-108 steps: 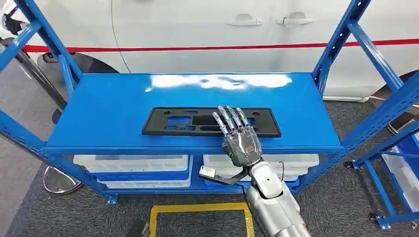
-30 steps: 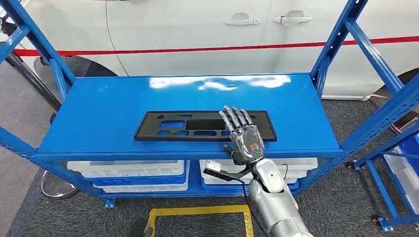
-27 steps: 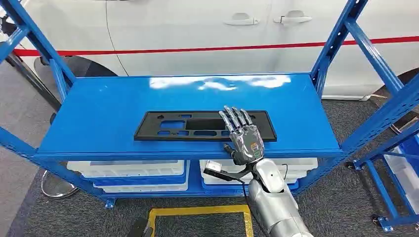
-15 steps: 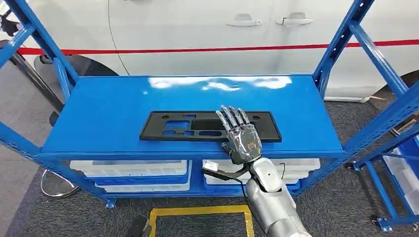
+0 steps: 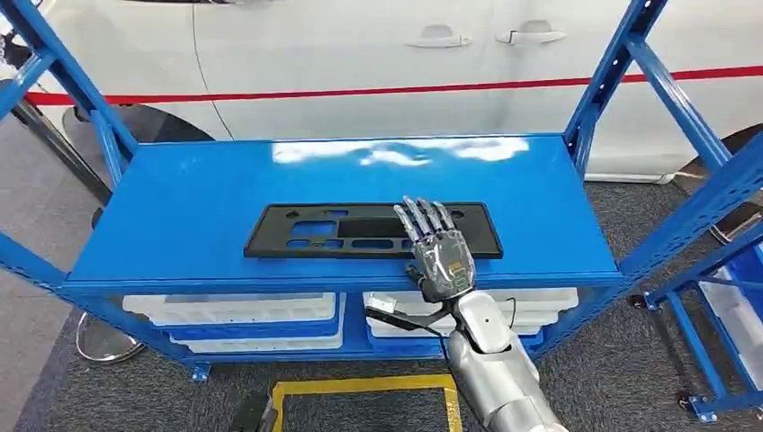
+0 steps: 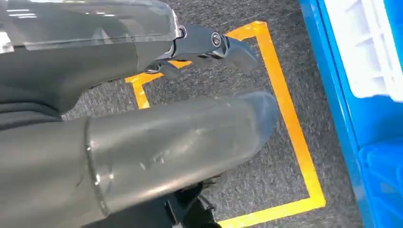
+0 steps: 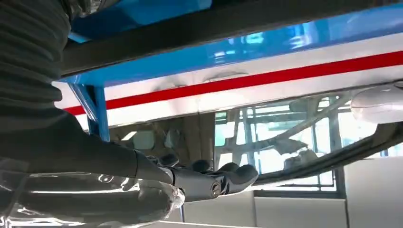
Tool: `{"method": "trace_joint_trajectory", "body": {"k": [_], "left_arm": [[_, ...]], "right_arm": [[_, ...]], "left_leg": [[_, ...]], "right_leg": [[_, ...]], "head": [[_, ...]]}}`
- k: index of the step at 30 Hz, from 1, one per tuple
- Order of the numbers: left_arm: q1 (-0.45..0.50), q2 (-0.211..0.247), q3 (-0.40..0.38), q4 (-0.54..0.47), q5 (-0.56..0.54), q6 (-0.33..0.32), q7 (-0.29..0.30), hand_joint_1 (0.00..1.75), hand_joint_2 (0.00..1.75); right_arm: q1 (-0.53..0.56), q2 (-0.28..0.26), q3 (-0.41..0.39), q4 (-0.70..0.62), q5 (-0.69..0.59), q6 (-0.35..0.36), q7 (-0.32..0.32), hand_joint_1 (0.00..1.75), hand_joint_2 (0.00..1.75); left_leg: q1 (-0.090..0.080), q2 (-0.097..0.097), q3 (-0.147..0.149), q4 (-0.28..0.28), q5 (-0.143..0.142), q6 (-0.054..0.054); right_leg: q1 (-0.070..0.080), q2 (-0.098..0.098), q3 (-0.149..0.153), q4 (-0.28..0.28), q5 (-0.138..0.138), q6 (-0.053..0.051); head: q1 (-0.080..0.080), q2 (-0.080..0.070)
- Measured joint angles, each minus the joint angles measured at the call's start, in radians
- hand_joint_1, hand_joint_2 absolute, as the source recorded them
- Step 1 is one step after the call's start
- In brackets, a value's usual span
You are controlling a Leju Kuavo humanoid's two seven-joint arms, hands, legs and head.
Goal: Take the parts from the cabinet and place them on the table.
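carefully now: right hand (image 5: 438, 250) hovers flat, fingers spread, above the black plate (image 5: 360, 230), gripping nothing; curl under its near edge.

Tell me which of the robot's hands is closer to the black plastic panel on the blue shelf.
Right. The right hand hovers flat over the black panel near its right end. The left hand hangs low over the grey floor.

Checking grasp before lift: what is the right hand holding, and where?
Nothing gripped yet: the right hand hovers flat, fingers extended, above the black panel near its right end.
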Motion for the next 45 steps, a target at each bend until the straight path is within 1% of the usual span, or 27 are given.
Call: {"method": "trace_joint_trajectory", "body": {"k": [3, 4, 5, 6, 8, 9, 13, 15, 16, 18, 19, 20, 21, 23, 24, 25, 28, 30, 31, 33, 35, 37, 39, 40, 43, 44, 45], "left_arm": [[0.001, 0.000, 0.000, 0.000, 0.000, 0.000, 0.000, 0.00, 0.00], [0.002, 0.000, 0.000, 0.000, 0.000, 0.000, 0.000, 0.00, 0.00], [0.004, 0.000, 0.000, 0.000, 0.000, 0.000, 0.000, 0.00, 0.00], [0.004, 0.000, 0.000, 0.000, 0.000, 0.000, 0.000, 0.00, 0.00], [0.001, 0.002, 0.000, 0.000, 0.001, 0.000, 0.000, 0.00, 0.00], [0.001, 0.002, 0.000, 0.000, 0.002, 0.000, -0.001, 0.00, 0.00], [0.001, 0.003, 0.000, 0.000, 0.003, -0.005, -0.006, 0.00, 0.00], [0.002, 0.001, -0.002, 0.000, 0.003, -0.010, -0.012, 0.00, 0.00], [0.000, 0.002, -0.003, 0.000, 0.003, -0.012, -0.014, 0.00, 0.00], [0.000, 0.001, -0.005, 0.000, 0.003, -0.016, -0.016, 0.00, 0.00], [0.001, 0.002, -0.006, 0.000, 0.002, -0.019, -0.019, 0.00, 0.00], [0.003, 0.002, -0.007, 0.000, 0.001, -0.023, -0.021, 0.00, 0.00], [0.005, 0.001, -0.009, 0.000, 0.000, -0.030, -0.025, 0.00, 0.00], [0.007, 0.001, -0.015, 0.000, -0.002, -0.038, -0.030, 0.00, 0.00], [0.007, 0.001, -0.018, 0.000, -0.004, -0.040, -0.032, 0.00, 0.00], [0.006, 0.002, -0.018, 0.000, -0.004, -0.040, -0.034, 0.00, 0.00], [0.009, 0.002, -0.023, 0.000, -0.003, -0.040, -0.037, 0.00, 0.00], [0.010, 0.003, -0.023, 0.000, 0.000, -0.040, -0.039, 0.00, 0.00], [0.009, 0.003, -0.024, 0.000, 0.000, -0.041, -0.040, 0.00, 0.00], [0.012, 0.003, -0.024, 0.000, 0.000, -0.042, -0.040, 0.00, 0.00], [0.020, 0.003, -0.024, 0.000, 0.000, -0.042, -0.040, 0.00, 0.00], [0.026, 0.003, -0.024, 0.000, 0.000, -0.042, -0.040, 0.00, 0.00], [0.026, 0.005, -0.024, 0.000, 0.004, -0.041, -0.040, 0.00, 0.00], [0.027, 0.010, -0.024, 0.000, 0.009, -0.042, -0.040, 0.00, 0.00], [0.027, 0.011, -0.024, 0.000, 0.023, -0.033, -0.030, 0.00, 0.00], [0.024, 0.011, -0.024, 0.000, 0.023, -0.029, -0.028, 0.00, 0.00], [0.019, 0.010, -0.024, 0.000, 0.024, -0.026, -0.026, 0.00, 0.00]], "right_arm": [[0.000, -0.001, 0.018, 0.011, 0.000, 0.000, 0.002, 0.00, 1.75], [0.001, -0.002, 0.021, 0.015, 0.000, 0.000, 0.003, 0.00, 1.75], [0.001, -0.003, 0.024, 0.019, 0.000, 0.000, 0.003, 0.00, 1.75], [0.000, -0.003, 0.027, 0.022, -0.002, 0.000, 0.006, 0.00, 1.75], [-0.002, -0.004, 0.036, 0.027, -0.002, 0.000, 0.013, 0.00, 1.75], [-0.003, -0.004, 0.042, 0.029, -0.002, 0.000, 0.015, 0.00, 1.75], [-0.006, -0.008, 0.055, 0.035, -0.013, 0.000, 0.026, 0.00, 1.75], [-0.010, -0.011, 0.060, 0.035, -0.022, -0.001, 0.026, 0.00, 1.75], [-0.014, -0.012, 0.063, 0.035, -0.024, 0.000, 0.026, 0.00, 1.75], [-0.012, -0.018, 0.063, 0.038, -0.025, 0.000, 0.026, 0.00, 1.75], [-0.011, -0.021, 0.064, 0.040, -0.025, 0.000, 0.026, 0.00, 1.75], [-0.009, -0.022, 0.064, 0.043, -0.026, 0.000, 0.026, 0.00, 1.75], [-0.009, -0.024, 0.065, 0.044, -0.029, 0.000, 0.026, 0.00, 1.75], [-0.011, -0.024, 0.066, 0.043, -0.036, 0.000, 0.025, 0.00, 1.75], [-0.012, -0.024, 0.067, 0.043, -0.038, 0.000, 0.025, 0.00, 1.75], [-0.014, -0.024, 0.067, 0.044, -0.039, 0.000, 0.025, 0.00, 1.75], [-0.011, -0.026, 0.069, 0.043, -0.041, 0.000, 0.022, 0.00, 1.75], [-0.011, -0.025, 0.069, 0.040, -0.041, -0.001, 0.018, 0.00, 1.75], [-0.013, -0.025, 0.069, 0.040, -0.042, -0.001, 0.017, 0.00, 1.75], [-0.012, -0.025, 0.069, 0.041, -0.042, 0.000, 0.014, 0.00, 1.75], [-0.008, -0.025, 0.069, 0.042, -0.044, 0.000, 0.011, 0.00, 1.75], [-0.007, -0.025, 0.069, 0.042, -0.044, 0.000, 0.011, 0.00, 1.75], [-0.006, -0.024, 0.069, 0.042, -0.044, 0.000, 0.011, 0.00, 1.75], [-0.006, -0.027, 0.069, 0.046, -0.045, 0.000, 0.011, 0.00, 1.75], [-0.005, -0.023, 0.070, 0.044, -0.044, -0.003, 0.011, 0.00, 1.75], [-0.008, -0.021, 0.070, 0.039, -0.044, -0.003, 0.009, 0.00, 1.75], [-0.008, -0.017, 0.069, 0.031, -0.044, -0.003, 0.009, 0.00, 1.75]], "left_leg": [[0.005, 0.000, -0.106, 0.227, -0.110, -0.013], [0.005, 0.000, -0.135, 0.284, -0.120, -0.015], [0.005, 0.000, -0.137, 0.283, -0.106, -0.014], [0.005, 0.000, -0.118, 0.238, -0.071, -0.011], [0.004, 0.000, -0.032, 0.058, 0.024, 0.001], [0.001, 0.001, 0.001, -0.022, 0.042, 0.011], [-0.008, -0.002, 0.008, -0.035, 0.033, 0.023], [0.003, 0.001, 0.021, -0.059, 0.047, 0.038], [0.004, 0.002, 0.020, -0.061, 0.048, 0.045], [0.003, 0.002, 0.019, -0.060, 0.047, 0.047], [0.003, 0.002, 0.018, -0.060, 0.044, 0.049], [0.003, 0.001, 0.019, -0.059, 0.041, 0.048], [0.003, -0.001, 0.020, -0.058, 0.033, 0.047], [0.005, -0.003, 0.028, -0.049, 0.022, 0.041], [0.004, -0.002, 0.030, -0.042, 0.014, 0.034], [-0.002, -0.002, 0.024, -0.033, 0.006, 0.026], [-0.001, -0.002, 0.032, -0.035, -0.008, 0.009], [0.003, 0.001, 0.038, -0.022, -0.015, -0.003], [0.003, 0.001, 0.019, 0.025, -0.027, -0.007], [0.005, 0.001, -0.087, 0.189, -0.071, -0.013], [0.005, 0.001, -0.183, 0.294, -0.066, -0.014], [0.004, 0.000, -0.194, 0.210, 0.050, -0.003], [-0.008, -0.004, -0.150, 0.017, 0.192, 0.025], [-0.014, -0.008, -0.144, 0.051, 0.177, 0.038], [-0.039, -0.005, -0.134, 0.038, 0.160, 0.051], [-0.038, -0.004, -0.123, 0.028, 0.155, 0.058], [-0.014, -0.002, -0.076, -0.026, 0.134, 0.071]], "right_leg": [[0.001, -0.002, -0.001, 0.001, -0.001, -0.006], [0.002, -0.002, -0.001, 0.001, -0.001, -0.007], [0.002, -0.001, -0.001, 0.001, -0.001, -0.007], [0.002, 0.000, 0.000, 0.001, -0.002, -0.007], [0.003, 0.002, 0.006, 0.001, -0.004, -0.004], [0.002, 0.001, 0.006, 0.001, -0.004, -0.003], [0.004, 0.000, 0.005, -0.004, -0.003, 0.019], [0.007, 0.000, 0.000, 0.017, -0.021, 0.031], [0.006, 0.000, -0.021, 0.063, -0.053, 0.032], [0.004, 0.000, -0.100, 0.227, -0.133, 0.037], [0.003, 0.000, -0.132, 0.287, -0.149, 0.039], [0.001, 0.000, -0.144, 0.305, -0.142, 0.041], [-0.001, -0.001, -0.133, 0.275, -0.109, 0.042], [-0.005, -0.001, -0.050, 0.111, -0.016, 0.042], [-0.007, -0.001, -0.009, 0.030, 0.007, 0.040], [-0.004, -0.001, -0.002, 0.016, -0.022, 0.036], [0.003, 0.001, 0.000, 0.016, -0.034, 0.013], [-0.005, 0.004, 0.024, 0.006, -0.039, 0.003], [-0.005, 0.003, 0.039, 0.003, -0.048, -0.006], [-0.003, 0.000, 0.064, 0.002, -0.068, -0.010], [0.000, 0.002, 0.090, 0.002, -0.093, -0.010], [0.004, 0.007, 0.130, -0.001, -0.122, -0.010], [0.007, 0.014, 0.178, -0.004, -0.155, -0.005], [0.001, 0.008, 0.178, -0.009, -0.165, -0.001], [-0.016, 0.018, 0.194, -0.030, -0.174, 0.024], [-0.013, 0.018, 0.211, -0.051, -0.177, 0.028], [-0.014, 0.016, 0.237, -0.066, -0.189, 0.027]], "head": [[0.000, 0.000], [0.000, 0.000], [0.000, 0.000], [0.000, 0.000], [0.000, 0.000], [0.000, 0.000], [0.000, 0.000], [0.000, 0.000], [0.001, 0.000], [0.000, 0.000], [0.001, 0.000], [0.000, 0.000], [0.001, 0.000], [0.001, 0.000], [0.001, 0.000], [0.001, 0.000], [0.000, 0.000], [0.000, 0.000], [-0.001, 0.000], [0.000, 0.000], [0.000, 0.000], [0.000, 0.000], [0.000, 0.000], [0.003, 0.000], [0.000, 0.000], [0.000, 0.000], [-0.001, 0.000]]}}
